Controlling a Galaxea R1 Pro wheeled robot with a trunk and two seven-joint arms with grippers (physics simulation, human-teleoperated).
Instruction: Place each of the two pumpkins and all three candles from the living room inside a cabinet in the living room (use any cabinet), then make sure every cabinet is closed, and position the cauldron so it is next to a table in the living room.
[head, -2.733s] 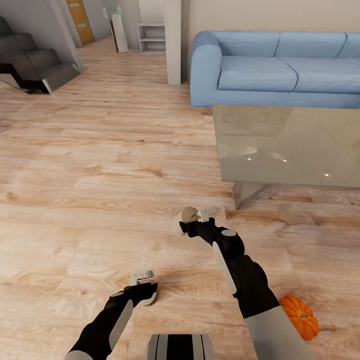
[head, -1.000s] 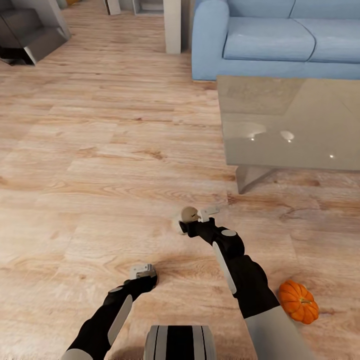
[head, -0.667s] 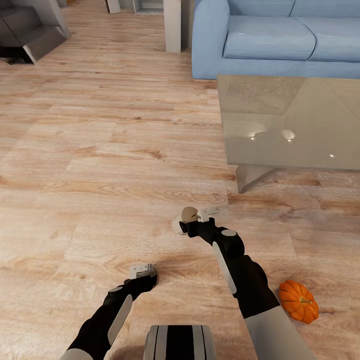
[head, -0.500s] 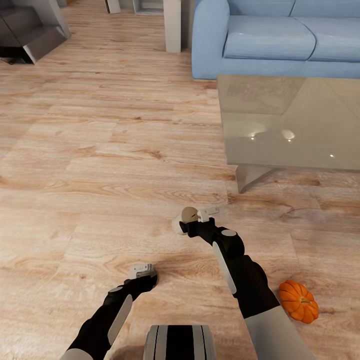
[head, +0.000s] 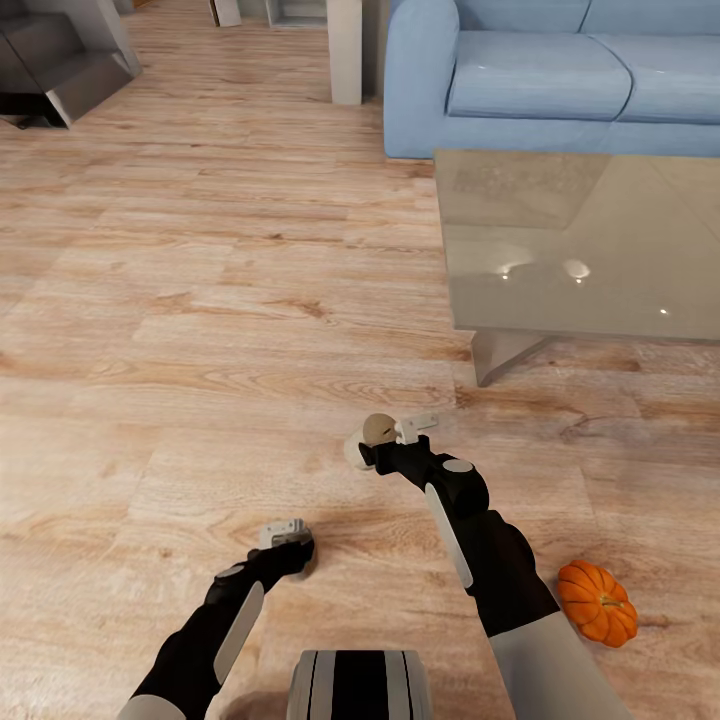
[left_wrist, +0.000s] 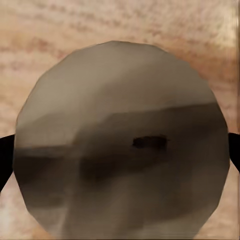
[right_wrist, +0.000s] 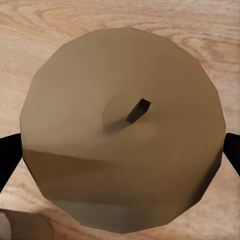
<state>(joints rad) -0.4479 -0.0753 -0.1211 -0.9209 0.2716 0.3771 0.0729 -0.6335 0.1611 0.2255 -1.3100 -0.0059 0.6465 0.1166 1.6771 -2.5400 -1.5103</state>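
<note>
My right gripper (head: 383, 440) is shut on a candle (head: 377, 429), whose pale round top faces up above the floor. In the right wrist view that candle (right_wrist: 125, 150) shows its short wick between dark fingers (right_wrist: 6, 160). Lower and nearer my base, my left gripper (head: 292, 545) is shut on a second candle (left_wrist: 120, 145), which lies between the fingers (left_wrist: 4, 160) in the left wrist view. An orange pumpkin (head: 597, 602) sits on the wood floor just right of my right forearm. The cabinet, the cauldron, the other pumpkin and the third candle are out of view.
A low glass-topped table (head: 600, 200) stands ahead on the right, its leg (head: 500, 360) near my right gripper. Behind it is a blue sofa (head: 540, 80). A pillar (head: 345, 50) and dark stairs (head: 60, 60) are farther back. Open wood floor (head: 200, 320) lies to the left.
Since the oldest frame the camera has tilted down. In the last second the left gripper has edged slightly forward with its candle. The right arm and pumpkin have stayed put.
</note>
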